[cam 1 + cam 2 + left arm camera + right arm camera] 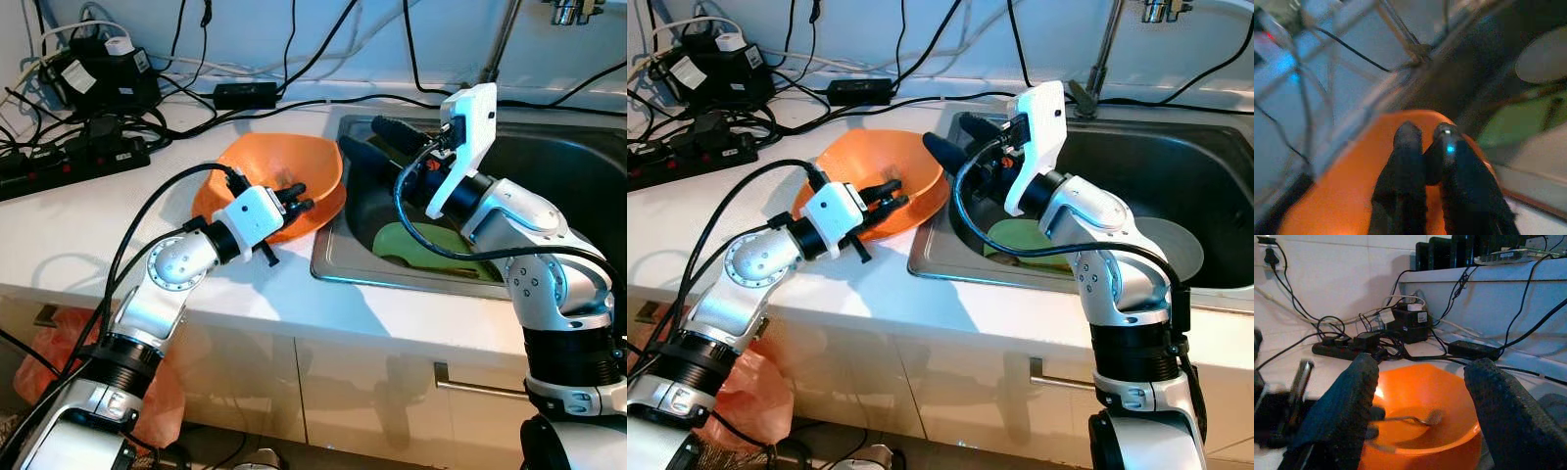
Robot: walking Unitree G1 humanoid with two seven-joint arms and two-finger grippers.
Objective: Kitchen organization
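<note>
The orange bowl (269,181) sits on the white worktop (88,225) hard against the sink's (578,162) left rim, at about 10 o'clock from the middle of the head view, probably so that its contents can be lifted out and passed across to the basin. Inside it lies a metal fork (1410,419), its head toward the bowl's centre.

The left end effector (297,203) reaches in over the bowl's near rim from 7 o'clock; its fingers are pressed close together, and in the right wrist view the fork's handle runs toward them, so it looks to be pinching the fork, though the contact itself is blurred and I cannot be sure.

The right end effector (377,137) hovers above the sink's left edge at about 1 o'clock, aimed back at the bowl with its fingers (1347,401) spread wide, apparently waiting to receive or steady something.

A green plate (421,245) and a pale round plate (1176,250) lie in the sink. A power strip (69,162) and tangled cables (176,113) crowd the worktop at 10 o'clock, well apart from the bowl
</note>
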